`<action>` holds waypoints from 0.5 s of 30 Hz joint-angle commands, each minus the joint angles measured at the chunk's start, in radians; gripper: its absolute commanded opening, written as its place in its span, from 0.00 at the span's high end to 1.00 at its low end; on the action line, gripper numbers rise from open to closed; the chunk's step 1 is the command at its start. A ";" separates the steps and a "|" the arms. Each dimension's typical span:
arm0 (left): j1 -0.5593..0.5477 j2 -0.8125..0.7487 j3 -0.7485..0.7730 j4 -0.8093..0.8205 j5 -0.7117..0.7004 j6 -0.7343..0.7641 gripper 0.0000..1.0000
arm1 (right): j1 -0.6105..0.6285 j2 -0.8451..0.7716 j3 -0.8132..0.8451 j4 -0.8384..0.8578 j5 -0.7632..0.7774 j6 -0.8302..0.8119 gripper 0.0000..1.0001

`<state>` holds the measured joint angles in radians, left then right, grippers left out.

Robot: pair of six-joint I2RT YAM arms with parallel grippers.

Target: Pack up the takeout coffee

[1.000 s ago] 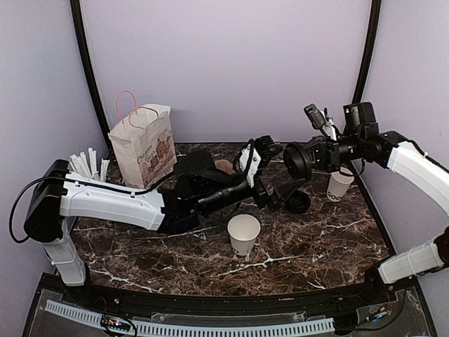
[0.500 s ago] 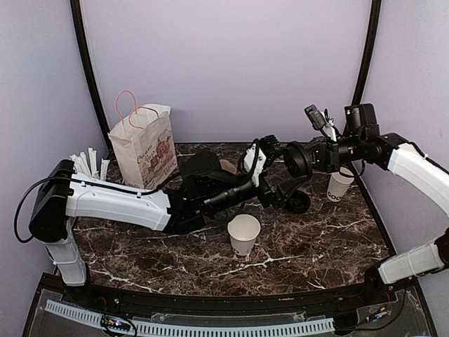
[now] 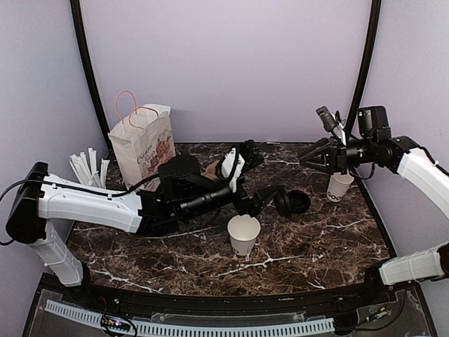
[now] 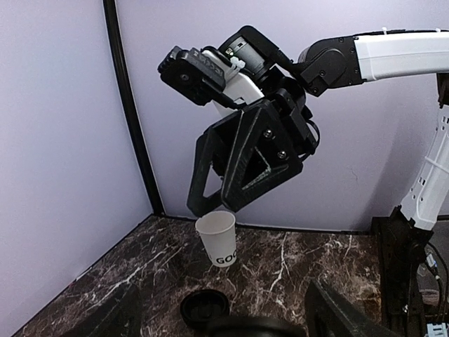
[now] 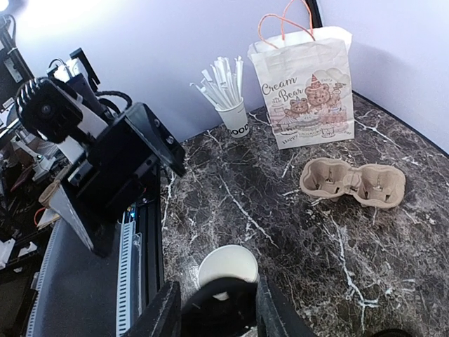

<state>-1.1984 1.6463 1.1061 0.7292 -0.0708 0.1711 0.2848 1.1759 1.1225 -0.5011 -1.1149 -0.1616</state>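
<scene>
A black round lid (image 3: 283, 205) sits in my left gripper (image 3: 279, 200), well above the table right of centre. In the left wrist view the lid (image 4: 245, 326) shows low between that gripper's wide-set fingers. The same lid (image 5: 221, 309) overlaps a plain white paper cup (image 5: 226, 265) in the right wrist view. That cup (image 3: 243, 235) stands open-topped at centre front. My right gripper (image 3: 309, 153) hangs open and empty at the back right, fingers spread (image 4: 216, 206). Below it stands another open white cup (image 3: 340, 188) with black lettering (image 4: 219, 242).
A second black lid (image 3: 300, 202) lies on the marble top beside the held one. A printed paper bag (image 3: 144, 147) with pink handles stands back left, with a cup of wrapped straws (image 3: 88, 167) beside it. A pulp cup carrier (image 5: 353, 181) lies in front of the bag.
My right gripper opened, let go of the black lid and drew back to the right. My left arm pulled back left and lower, with the lid now in its fingers.
</scene>
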 commanded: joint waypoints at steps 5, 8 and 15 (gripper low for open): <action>0.023 -0.203 -0.157 -0.206 -0.081 -0.111 0.19 | -0.007 0.041 -0.090 -0.008 0.138 -0.100 0.64; 0.038 -0.225 -0.179 -0.248 -0.103 -0.174 0.19 | -0.005 0.097 -0.059 -0.138 0.218 -0.260 0.67; 0.057 -0.267 -0.223 -0.381 -0.177 -0.321 0.16 | 0.033 0.162 -0.102 -0.203 0.503 -0.397 0.75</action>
<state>-1.1526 1.4349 0.9077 0.4534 -0.1871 -0.0406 0.2913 1.3243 1.0447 -0.6647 -0.7994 -0.4587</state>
